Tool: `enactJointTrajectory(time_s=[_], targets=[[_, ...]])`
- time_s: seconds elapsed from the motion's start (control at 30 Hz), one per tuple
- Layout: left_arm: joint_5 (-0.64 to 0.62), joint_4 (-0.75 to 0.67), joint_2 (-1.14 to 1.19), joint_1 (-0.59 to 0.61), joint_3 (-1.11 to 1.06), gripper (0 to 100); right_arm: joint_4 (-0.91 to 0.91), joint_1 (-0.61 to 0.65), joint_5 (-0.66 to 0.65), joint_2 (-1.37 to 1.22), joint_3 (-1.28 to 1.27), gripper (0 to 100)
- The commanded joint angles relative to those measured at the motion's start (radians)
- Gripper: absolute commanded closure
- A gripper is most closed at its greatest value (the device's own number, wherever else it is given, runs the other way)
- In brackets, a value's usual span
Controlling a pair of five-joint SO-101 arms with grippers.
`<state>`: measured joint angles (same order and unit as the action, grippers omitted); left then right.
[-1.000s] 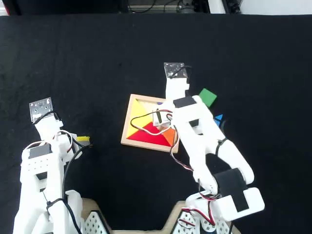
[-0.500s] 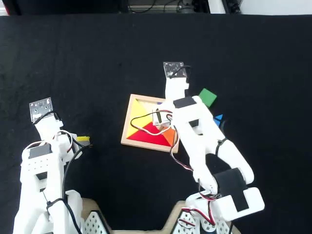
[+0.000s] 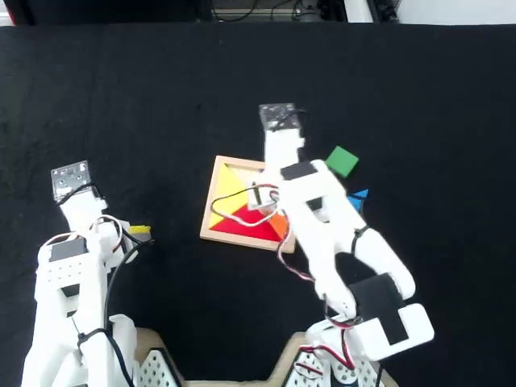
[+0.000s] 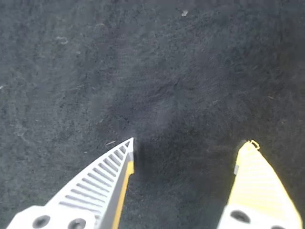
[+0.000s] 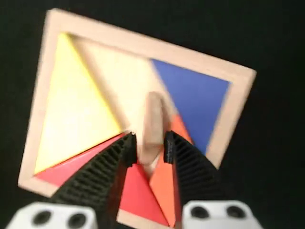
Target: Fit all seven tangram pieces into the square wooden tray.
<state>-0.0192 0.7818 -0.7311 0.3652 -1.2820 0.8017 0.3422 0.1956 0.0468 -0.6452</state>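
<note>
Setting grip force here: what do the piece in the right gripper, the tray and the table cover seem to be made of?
The held piece looks like bare wood: pale tan, matte, unpainted. The tray seems the same light wood, its rim matte and unpainted. The table cover looks like black felt or similar cloth: fuzzy, with lint specks.

The high camera looked down from afar; both wrist cameras looked closely past their fingers (image 4: 100, 191); the right one shared the tray (image 5: 143, 46).
</note>
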Motion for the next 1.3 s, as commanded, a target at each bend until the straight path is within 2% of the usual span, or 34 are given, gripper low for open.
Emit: enactJointTrajectory(time_s=[0.0,0.33,0.47,0.6,0.67,0.73,1.27], targets=[[0.014,-0.005,-0.008,-0.038,0.004,67,-0.015,0.069,-0.011,0.004,0.025,88.8],[0.014,-0.005,-0.008,-0.042,0.004,67,-0.028,0.077,-0.017,-0.001,0.036,88.8],[0.014,-0.005,-0.008,-0.042,0.004,67,-0.032,0.092,-0.095,0.004,0.041,88.9],[0.014,-0.005,-0.008,-0.042,0.004,67,-0.058,0.135,-0.247,0.004,0.068,89.0],[0.014,-0.003,-0.008,-0.042,0.004,67,-0.063,0.13,-0.284,-0.005,0.108,92.3],[0.014,-0.002,-0.008,-0.039,0.002,67,-0.063,0.106,-0.284,-0.013,0.137,98.8],[0.014,0.0,-0.008,-0.039,0.002,67,-0.104,0.069,-0.293,-0.189,0.217,98.7]])
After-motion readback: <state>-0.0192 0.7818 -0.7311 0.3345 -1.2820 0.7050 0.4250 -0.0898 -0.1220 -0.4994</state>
